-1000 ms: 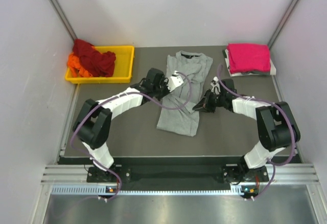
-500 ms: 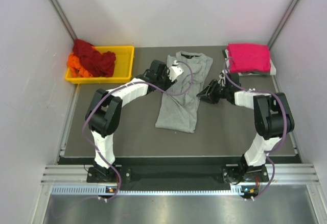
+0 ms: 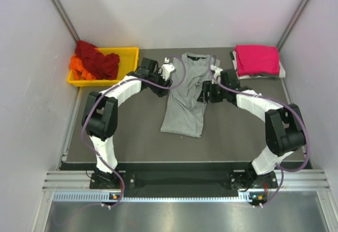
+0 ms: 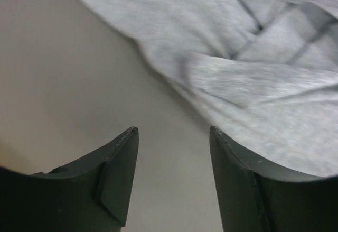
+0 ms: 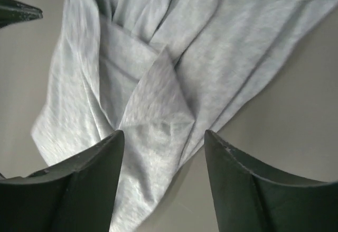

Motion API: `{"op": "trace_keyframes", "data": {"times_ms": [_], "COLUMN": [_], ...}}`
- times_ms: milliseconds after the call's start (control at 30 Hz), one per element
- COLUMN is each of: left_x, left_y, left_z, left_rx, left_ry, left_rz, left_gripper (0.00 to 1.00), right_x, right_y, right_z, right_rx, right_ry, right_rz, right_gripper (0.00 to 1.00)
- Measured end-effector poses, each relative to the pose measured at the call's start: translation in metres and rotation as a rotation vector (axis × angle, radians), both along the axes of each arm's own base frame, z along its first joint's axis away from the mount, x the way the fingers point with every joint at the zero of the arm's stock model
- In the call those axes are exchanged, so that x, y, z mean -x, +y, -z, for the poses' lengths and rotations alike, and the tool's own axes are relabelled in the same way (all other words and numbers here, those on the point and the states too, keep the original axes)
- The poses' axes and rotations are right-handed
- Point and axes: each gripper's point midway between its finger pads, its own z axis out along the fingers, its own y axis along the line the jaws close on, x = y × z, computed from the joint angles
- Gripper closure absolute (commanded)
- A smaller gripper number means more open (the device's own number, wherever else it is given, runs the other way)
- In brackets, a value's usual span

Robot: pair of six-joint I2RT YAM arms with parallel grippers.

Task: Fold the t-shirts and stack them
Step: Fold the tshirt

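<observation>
Lying flat at the centre of the dark grey table surface, the light heather-grey cloth t-shirt is pointing its dark collar toward the far wall. Both sleeves are lying turned inward, so the garment is forming a long, narrow strip.

The left gripper is hanging over the shirt's left edge near the middle of its length. Its jaws are standing apart and are grasping nothing; bare table is showing between them, with the cloth edge just beyond. The right gripper is hanging over the shirt's right edge. Its jaws are likewise standing apart and released, with folded grey cloth showing between them.

The bright magenta-pink t-shirt is lying folded at the far right corner, well apart from the grey shirt. The yellow plastic tray is standing at the far left corner and is holding the bunched dark red t-shirt and orange t-shirt.
</observation>
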Motion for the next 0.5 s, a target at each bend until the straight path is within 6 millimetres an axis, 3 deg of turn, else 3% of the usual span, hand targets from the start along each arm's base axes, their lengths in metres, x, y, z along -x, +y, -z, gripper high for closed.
{"op": "trace_keyframes", "data": {"times_ms": [33,133,300,400,433,467,500], "left_x": [0.007,0.020,0.022,0.023,0.024,0.024,0.025], "left_y": [-0.003,-0.014,-0.029,-0.031,-0.031,-0.031,-0.032], "left_z": [0.004,0.009,0.019,0.033,0.038,0.042,0.046], "left_rx": [0.018,0.062,0.110,0.116,0.115,0.115,0.118], "left_ry": [0.028,0.086,0.139,0.176,0.189,0.201,0.217], "left_rz": [0.014,0.043,0.052,0.041,0.037,0.034,0.030], "left_gripper": [0.31,0.30,0.33,0.44,0.49,0.62,0.68], "right_x": [0.004,0.002,-0.009,-0.012,-0.012,-0.011,-0.011], "right_y": [0.005,0.019,0.030,0.030,0.029,0.028,0.028], "right_z": [0.004,0.010,0.026,0.042,0.046,0.051,0.053], "right_rx": [0.037,0.099,0.138,0.154,0.159,0.164,0.161], "right_ry": [-0.002,-0.015,-0.003,0.031,0.040,0.051,0.063], "right_rz": [-0.038,-0.108,-0.154,-0.150,-0.145,-0.141,-0.130], "right_gripper": [0.36,0.37,0.42,0.67,0.83,0.90,0.96]}}
